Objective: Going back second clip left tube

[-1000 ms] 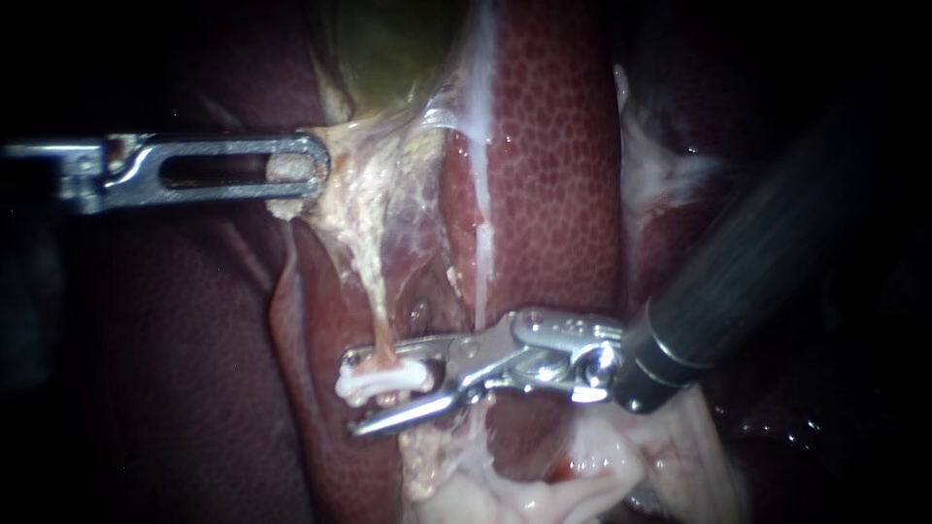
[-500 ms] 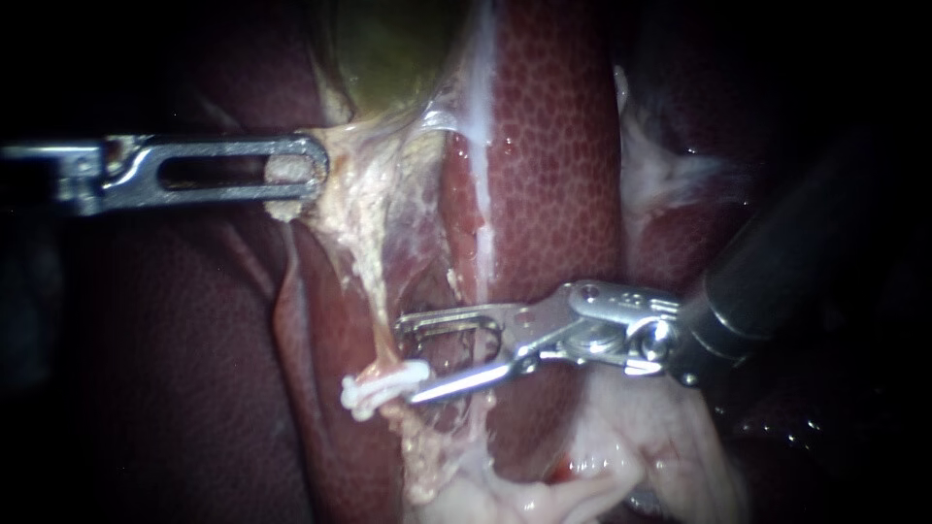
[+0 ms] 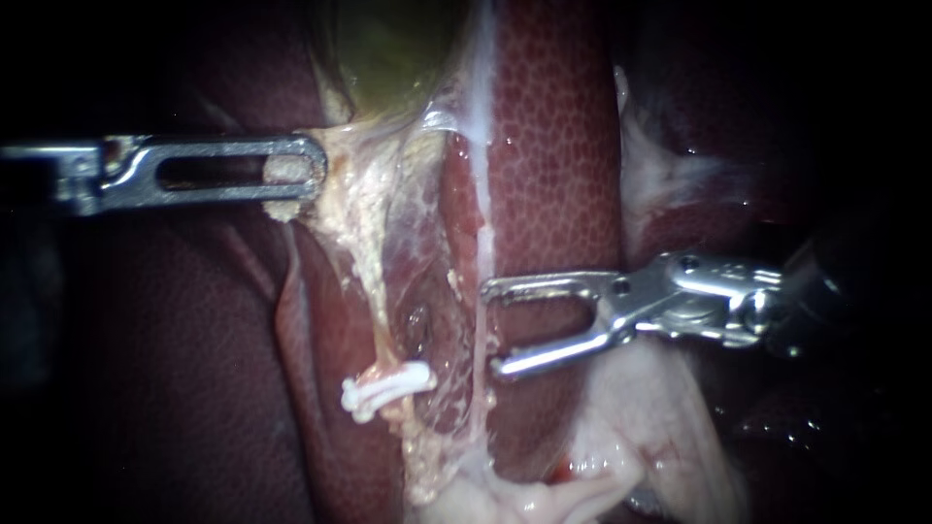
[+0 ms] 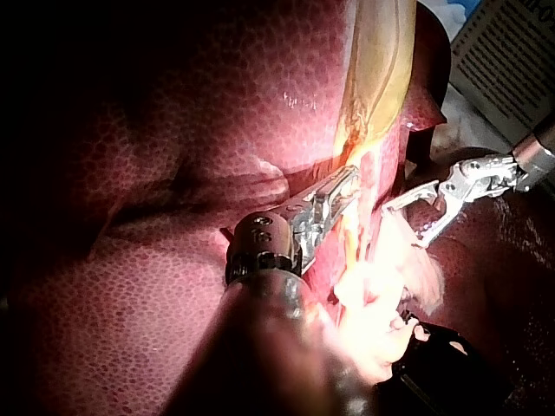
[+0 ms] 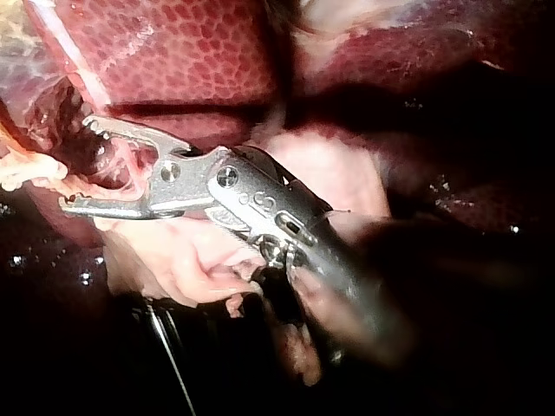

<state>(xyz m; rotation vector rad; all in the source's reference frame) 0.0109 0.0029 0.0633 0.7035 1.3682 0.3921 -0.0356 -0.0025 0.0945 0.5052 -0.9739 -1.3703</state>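
Clip: a white clip (image 3: 386,386) sits closed across the left tube. It lies ahead of the right instrument's jaw tips, nearer the lower one, and is clear of both.
Left tube: a thin pale strand (image 3: 377,301) that runs from the tissue in the left instrument's jaws down to the clip. It passes ahead of the right instrument's open jaws without entering the gap.
Right tube: a whitish strand (image 3: 480,243) that runs just in front of the right instrument's jaw tips. Whether the upper tip touches it cannot be told.
Right instrument: the right instrument (image 3: 490,328) (image 5: 76,163) (image 4: 406,224) has its jaws spread wide with nothing between them. The wrist view shows small teeth on the upper jaw.
Left instrument: the left instrument (image 3: 316,173) (image 4: 342,186) has its slotted jaws clamped on pale tissue (image 3: 283,173). That tissue fills the end of the slot and bulges out below the jaws.
Gallbladder: the greenish sac (image 3: 388,49) lies beyond the left instrument's jaw tips, joined to the gripped tissue.
Liver: the mottled dark red surface (image 3: 553,146) (image 5: 173,43) (image 4: 173,130) lies behind both pairs of jaws and shows through the gap of the right pair.
Fatty tissue: a pale, glistening mass (image 3: 631,427) (image 5: 199,251) lies under the right instrument's hinge and lower jaw.
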